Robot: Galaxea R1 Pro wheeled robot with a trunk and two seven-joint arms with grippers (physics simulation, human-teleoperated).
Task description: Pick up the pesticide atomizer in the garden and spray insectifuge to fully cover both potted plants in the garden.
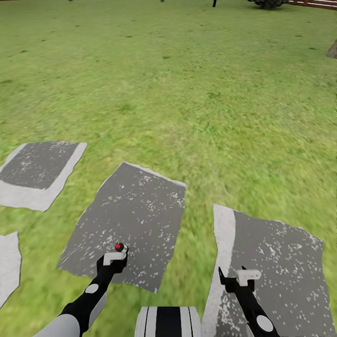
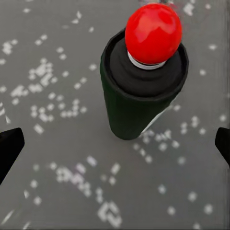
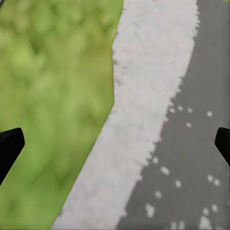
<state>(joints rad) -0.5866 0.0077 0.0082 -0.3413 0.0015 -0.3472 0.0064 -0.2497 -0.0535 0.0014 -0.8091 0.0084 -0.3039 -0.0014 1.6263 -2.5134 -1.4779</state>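
The pesticide atomizer [image 2: 139, 91] is a small dark-green bottle with a black shoulder and a red round knob. It stands upright on a grey stepping stone [image 1: 131, 220] in the garden lawn [image 1: 187, 93]. In the head view the atomizer [image 1: 120, 246] shows as a red dot just beyond my left gripper [image 1: 114, 259]. My left gripper [image 2: 115, 148] is open, hovering over the bottle with its black fingertips [image 2: 9, 148] spread wide to either side and not touching it. My right gripper [image 1: 235, 277] is open and empty above another stone's pale edge [image 3: 143, 120]. The potted plants are out of view.
Several grey stepping stones lie in the grass: one at the left [image 1: 40, 171], one under my right arm [image 1: 276, 267]. Far back, a dark bush [image 1: 267, 3] and a brown fence [image 1: 318, 3] stand. My base [image 1: 168, 322] shows at the bottom.
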